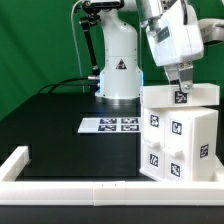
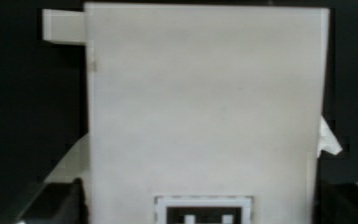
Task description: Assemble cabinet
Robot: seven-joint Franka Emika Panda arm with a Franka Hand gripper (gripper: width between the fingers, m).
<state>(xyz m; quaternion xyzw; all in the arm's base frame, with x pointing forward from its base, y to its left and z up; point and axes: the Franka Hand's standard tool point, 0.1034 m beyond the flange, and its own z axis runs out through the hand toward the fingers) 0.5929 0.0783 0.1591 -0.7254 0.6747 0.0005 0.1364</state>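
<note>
On the black table [image 1: 50, 110], at the exterior view's left, a long low white rail [image 1: 60, 186] is running along the near edge. Farther right, the flat white marker board [image 1: 110, 125] is lying near the middle. At the right, the large white plastic box-shaped cabinet [image 1: 178, 135] [image 2: 197, 110] is standing by the rail. The gripper [image 1: 181, 88] is hanging at its top; it is gripping the tagged white block there.

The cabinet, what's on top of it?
The gripper sits on the cabinet, at a tagged white block lying across its top. The wrist view shows mostly the block, so what is under it stays hidden.
</note>
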